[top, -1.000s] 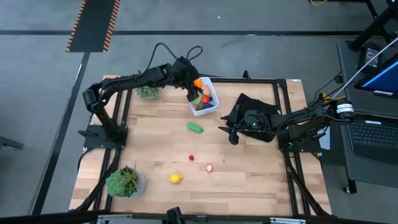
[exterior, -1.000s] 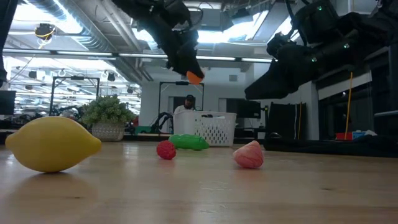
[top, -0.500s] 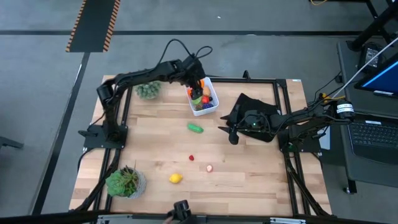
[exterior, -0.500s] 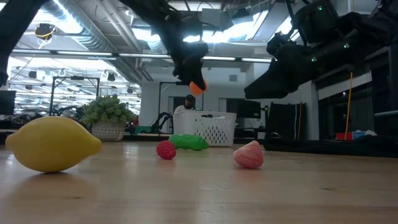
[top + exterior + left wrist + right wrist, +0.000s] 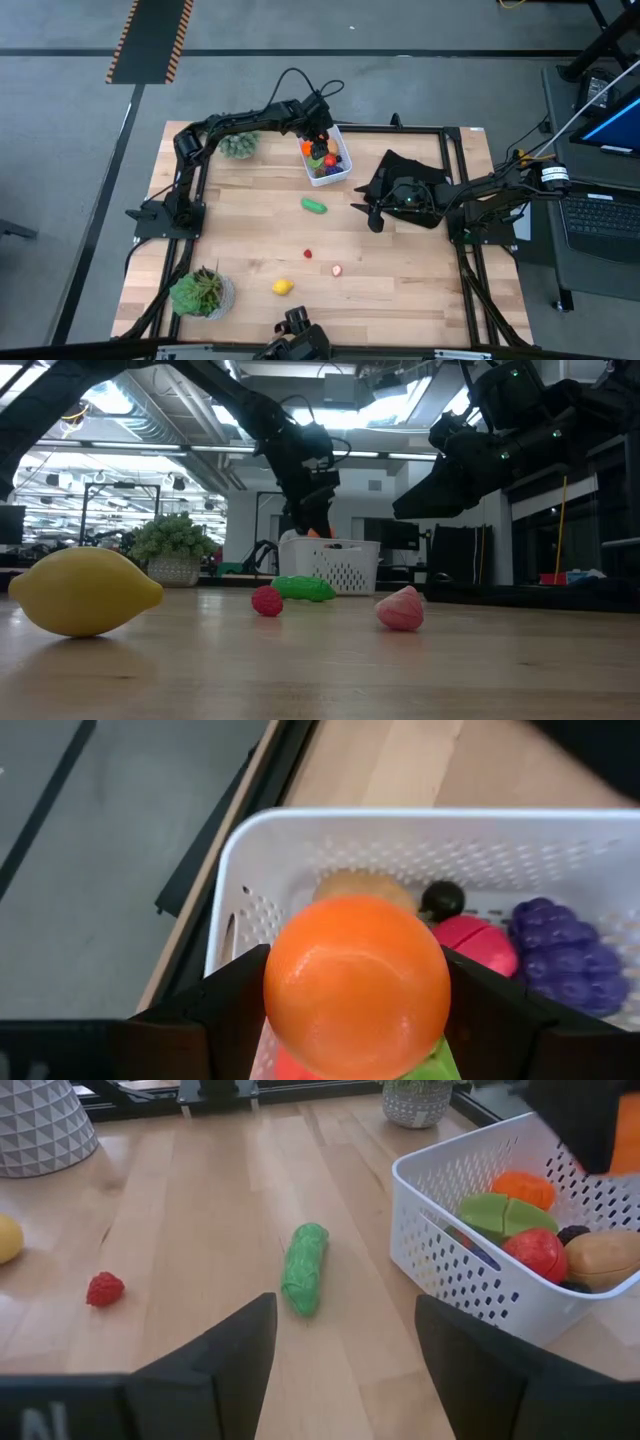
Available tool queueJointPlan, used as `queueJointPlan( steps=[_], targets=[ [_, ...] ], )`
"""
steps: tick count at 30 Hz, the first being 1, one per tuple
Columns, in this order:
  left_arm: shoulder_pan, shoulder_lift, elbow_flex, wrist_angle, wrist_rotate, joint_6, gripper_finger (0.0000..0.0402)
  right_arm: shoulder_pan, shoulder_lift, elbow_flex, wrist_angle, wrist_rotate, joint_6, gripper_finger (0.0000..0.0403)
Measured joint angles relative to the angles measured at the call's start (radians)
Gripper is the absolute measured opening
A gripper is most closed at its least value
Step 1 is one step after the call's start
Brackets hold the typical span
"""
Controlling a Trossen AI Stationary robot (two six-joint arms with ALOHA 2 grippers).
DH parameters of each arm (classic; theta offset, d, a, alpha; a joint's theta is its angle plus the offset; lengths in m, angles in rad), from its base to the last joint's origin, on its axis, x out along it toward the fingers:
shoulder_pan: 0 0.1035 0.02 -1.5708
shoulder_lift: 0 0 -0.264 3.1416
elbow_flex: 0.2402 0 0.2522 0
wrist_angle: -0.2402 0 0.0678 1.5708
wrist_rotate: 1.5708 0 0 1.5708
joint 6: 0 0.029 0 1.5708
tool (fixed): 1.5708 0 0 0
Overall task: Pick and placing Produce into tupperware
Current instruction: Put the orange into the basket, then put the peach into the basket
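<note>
One orange ball (image 5: 356,987) clamped in left gripper (image 5: 318,130) above white tub (image 5: 340,172), far centre. Right gripper (image 5: 374,216) idle, spread empty. Risk: release onto heaped fruit, rolling out over rim.

The left gripper (image 5: 320,137) and its orange fruit (image 5: 356,986) block the tupperware (image 5: 342,171) opening from above; bare table (image 5: 400,280) lies open around the scattered produce.

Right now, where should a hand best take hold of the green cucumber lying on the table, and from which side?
Grip the green cucumber at its middle, coming from above, fingers across its narrow width. It lies flat and alone on the table, nothing touching it, near the tupperware.
</note>
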Motion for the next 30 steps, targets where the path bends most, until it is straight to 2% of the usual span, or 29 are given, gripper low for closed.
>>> queueJointPlan(
  steps=[9,16,26,30],
  targets=[
    [0.009,0.062,0.0,0.041,0.0,0.003,0.025,0.0,0.0,0.0,0.0,0.0,-0.019,0.024],
    [0.007,0.059,-0.001,0.046,0.0,0.027,0.0267,0.0,0.0,0.0,-0.001,0.0,-0.02,0.024],
    [0.007,0.056,-0.001,0.059,-0.001,0.027,0.0265,0.0,0.0,0.0,-0.001,0.0,-0.021,0.024],
    [-0.001,0.011,-0.002,0.061,-0.002,0.028,0.0267,0.0,0.0,0.0,-0.001,0.0,-0.021,0.024]
  ],
)
